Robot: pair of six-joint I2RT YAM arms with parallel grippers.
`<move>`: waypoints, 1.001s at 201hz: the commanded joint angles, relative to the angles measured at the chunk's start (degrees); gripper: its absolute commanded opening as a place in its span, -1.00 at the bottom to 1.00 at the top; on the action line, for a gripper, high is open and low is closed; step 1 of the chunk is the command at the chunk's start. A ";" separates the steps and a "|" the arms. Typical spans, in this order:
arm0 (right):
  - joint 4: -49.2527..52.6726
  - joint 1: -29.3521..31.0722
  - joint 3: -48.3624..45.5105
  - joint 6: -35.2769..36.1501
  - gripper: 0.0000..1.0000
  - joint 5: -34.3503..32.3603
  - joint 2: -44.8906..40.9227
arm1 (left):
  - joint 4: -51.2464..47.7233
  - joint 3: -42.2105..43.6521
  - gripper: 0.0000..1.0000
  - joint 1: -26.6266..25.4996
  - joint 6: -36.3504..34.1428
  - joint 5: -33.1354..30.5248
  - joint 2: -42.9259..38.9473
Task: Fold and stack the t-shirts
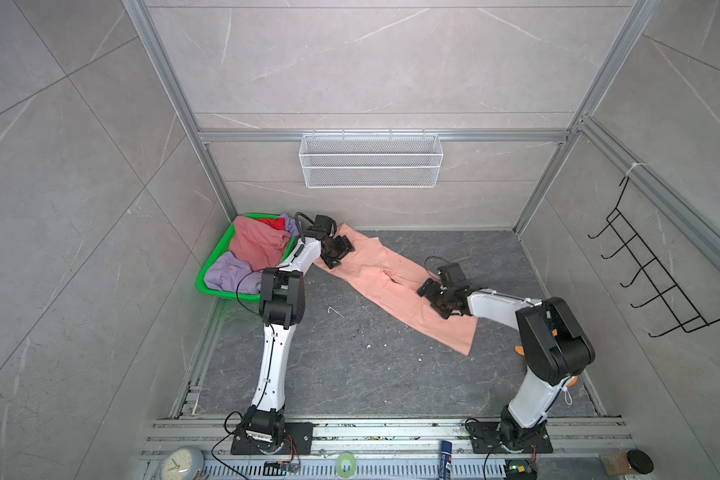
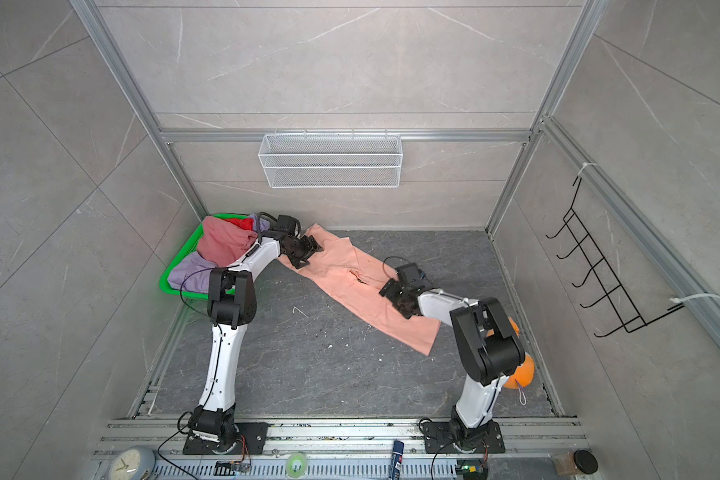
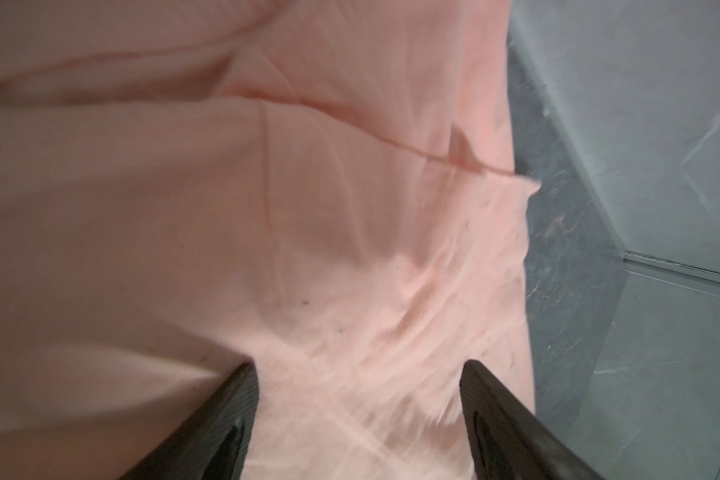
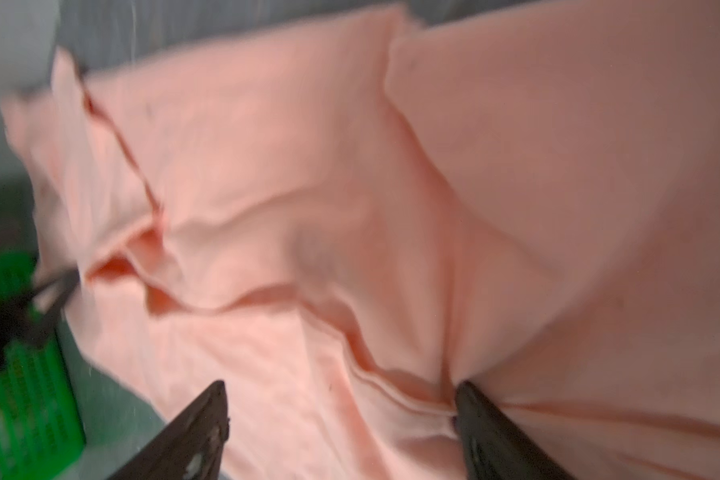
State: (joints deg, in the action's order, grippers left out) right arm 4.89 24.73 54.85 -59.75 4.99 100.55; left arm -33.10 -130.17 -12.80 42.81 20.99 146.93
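A peach-salmon t-shirt (image 1: pixel 387 278) (image 2: pixel 346 278) lies as a long diagonal strip on the dark table, plain side up. My left gripper (image 1: pixel 341 251) (image 2: pixel 308 249) is low over its far-left end beside the basket. In the left wrist view the gripper (image 3: pixel 358 370) stands open with peach cloth (image 3: pixel 267 208) under it. My right gripper (image 1: pixel 437 297) (image 2: pixel 398 297) is over the strip's near-right part. It is open (image 4: pixel 341 390), and one fingertip (image 4: pixel 470 399) touches a seam fold. Dusty pink (image 1: pixel 258 245), lavender (image 1: pixel 229 274) and red (image 1: pixel 277 224) t-shirts are heaped in the basket.
The green mesh basket (image 1: pixel 202 282) sits at the table's far-left corner, against the left arm. An orange plush toy (image 2: pixel 520 372) lies behind the right arm's elbow. A white wire basket (image 1: pixel 371 160) hangs on the back wall and a black hook rack (image 1: pixel 649 274) on the right wall.
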 commanded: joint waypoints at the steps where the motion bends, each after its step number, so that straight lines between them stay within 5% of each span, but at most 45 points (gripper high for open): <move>1: 9.21 12.19 -4.27 -12.56 0.75 -1.19 -2.16 | -3.07 -8.74 0.59 -0.39 -7.19 6.17 5.03; 31: 14.77 25.24 5.55 -14.10 0.75 -0.60 0.50 | 0.58 -12.34 0.59 0.83 -7.67 11.96 5.88; 52: 28.36 27.82 18.54 -6.97 0.78 -4.46 2.16 | -1.44 -14.36 0.60 1.45 -9.17 13.02 3.81; 73: 30.20 28.09 23.78 -3.71 0.78 -5.68 1.92 | -3.22 -14.59 0.60 1.64 -9.47 12.04 1.52; 139: 15.87 28.35 15.57 0.71 0.79 -8.05 -0.32 | 1.81 9.75 0.61 0.34 -8.65 4.02 -11.83; 201: 9.73 29.23 10.17 2.70 0.78 -6.62 3.17 | 4.45 17.19 0.61 -2.73 -6.44 3.25 -13.87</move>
State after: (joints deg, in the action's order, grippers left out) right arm 18.41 53.19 67.59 -59.68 -1.52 101.58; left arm -30.89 -113.69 -14.13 35.33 25.41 136.42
